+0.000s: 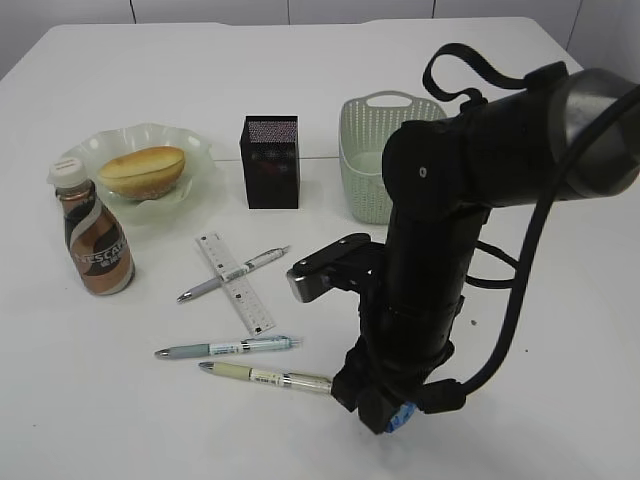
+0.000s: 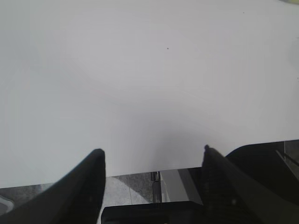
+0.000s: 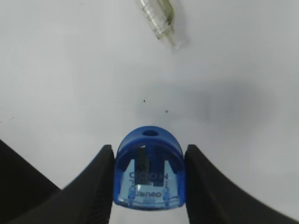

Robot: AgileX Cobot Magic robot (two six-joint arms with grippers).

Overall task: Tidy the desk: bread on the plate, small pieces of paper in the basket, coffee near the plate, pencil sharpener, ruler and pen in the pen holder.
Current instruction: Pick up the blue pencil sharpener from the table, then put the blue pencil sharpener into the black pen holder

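White desk (image 1: 560, 330) under a pale wall. Bread (image 1: 142, 170) sits in the plate (image 1: 200, 150), coffee (image 1: 93, 235) beside it. Right gripper (image 3: 149, 179) pinches the blue pencil sharpener (image 3: 149, 170) at the front; left gripper (image 2: 152, 161) spread, nothing held.

Up at the back of the exterior view, a pale wall (image 1: 210, 10) runs the whole width behind the far edge of the counter (image 1: 480, 60). It is split into panels by thin dark upright seams (image 1: 290, 10), and it looks flat and bare. Over to the left wrist view: past the near edge of the counter there is a strip of grey floor (image 2: 126, 184) with a lighter patch across it. Right beside that sits a shiny grey metal piece (image 2: 180, 184), too cropped to identify.
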